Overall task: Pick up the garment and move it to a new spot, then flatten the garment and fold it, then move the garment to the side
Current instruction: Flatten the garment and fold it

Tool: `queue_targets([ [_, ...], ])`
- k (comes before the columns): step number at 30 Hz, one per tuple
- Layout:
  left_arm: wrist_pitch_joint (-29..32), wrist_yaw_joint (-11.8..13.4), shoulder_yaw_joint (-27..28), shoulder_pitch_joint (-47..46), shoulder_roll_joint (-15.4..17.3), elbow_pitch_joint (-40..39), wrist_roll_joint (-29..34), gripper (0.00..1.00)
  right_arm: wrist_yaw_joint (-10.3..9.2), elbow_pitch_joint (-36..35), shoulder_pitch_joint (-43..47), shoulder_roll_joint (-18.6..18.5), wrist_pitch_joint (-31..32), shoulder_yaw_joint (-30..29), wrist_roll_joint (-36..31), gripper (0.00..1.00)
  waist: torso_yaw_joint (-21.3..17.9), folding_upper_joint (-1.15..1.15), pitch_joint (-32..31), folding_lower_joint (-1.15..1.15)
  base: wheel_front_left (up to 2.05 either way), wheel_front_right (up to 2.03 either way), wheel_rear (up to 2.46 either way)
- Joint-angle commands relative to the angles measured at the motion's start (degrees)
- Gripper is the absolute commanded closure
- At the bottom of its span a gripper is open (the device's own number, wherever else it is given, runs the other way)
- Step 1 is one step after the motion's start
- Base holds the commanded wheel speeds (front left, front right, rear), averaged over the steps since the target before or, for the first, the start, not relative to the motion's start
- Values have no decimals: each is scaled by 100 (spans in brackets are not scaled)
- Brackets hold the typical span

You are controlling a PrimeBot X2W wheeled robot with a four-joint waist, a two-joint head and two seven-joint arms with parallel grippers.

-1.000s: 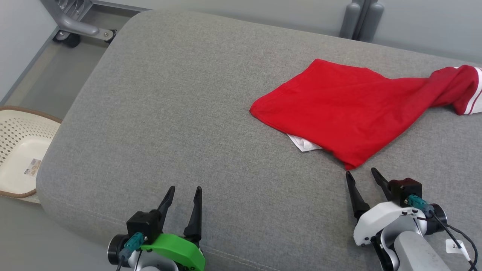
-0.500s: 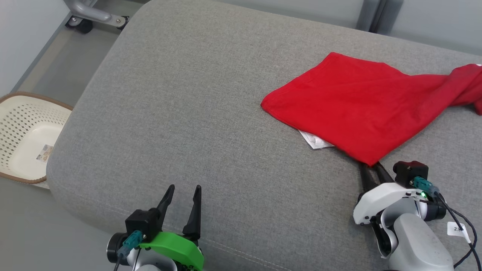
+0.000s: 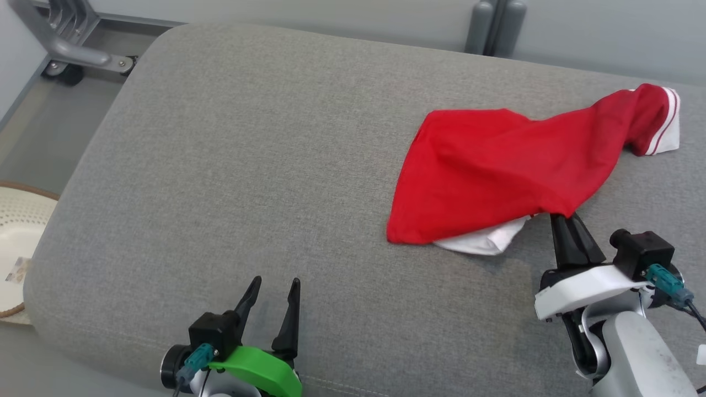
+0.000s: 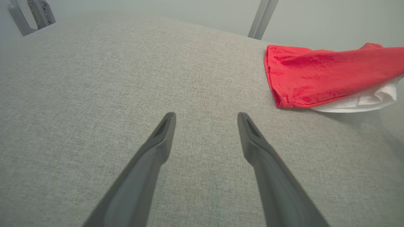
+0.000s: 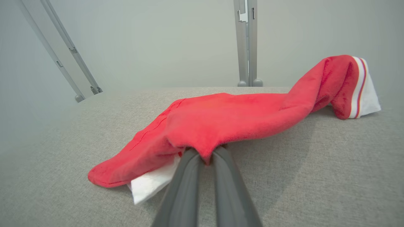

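My right claw: long dark fingers pinched together on the garment's near edge; the cloth peaks there.
My left claw: fingers spread, holding nothing, over bare weave.
Garment: soft red knit, rumpled wedge, white-striped cuff far right, white layer beneath; on the cushion's right side.
Cushion: grey woven upholstery, rounded corners.

(a) garment: soft red cloth, matt, w/ white trim. (b) cushion: grey coarse-weave fabric. (c) basket: cream perforated plastic, smooth.
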Motion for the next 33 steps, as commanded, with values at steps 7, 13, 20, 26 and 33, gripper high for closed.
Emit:
queue_targets([
  [7, 8, 6, -297, -40, 22, 20, -137, 0, -5, -389, -479, -481, -17, 519, -110, 100, -81, 0, -88, 0, 0, 0, 0],
  [13, 8, 39, -570, -170, 20, 53, -323, 0, -5, 826, -1646, -805, -1, 1108, -368, 100, 606, 0, 120, 0, 0, 0, 0],
  [20, 8, 87, -807, -241, 17, 4, -500, 0, -6, 2582, -2903, -695, 107, 1584, -724, 63, 1319, 0, 377, 0, 0, 0, 0],
  [26, 7, 124, -852, -265, 15, -29, -536, 0, -6, 3718, -3405, -381, 31, 1453, -648, 0, 1353, 0, 417, 0, 0, 0, 0],
  [33, 8, 107, -637, -206, 17, -45, -404, 0, -7, 2875, -2685, -349, -16, 1333, -283, 0, 693, 0, 225, 0, 0, 0, 0],
])
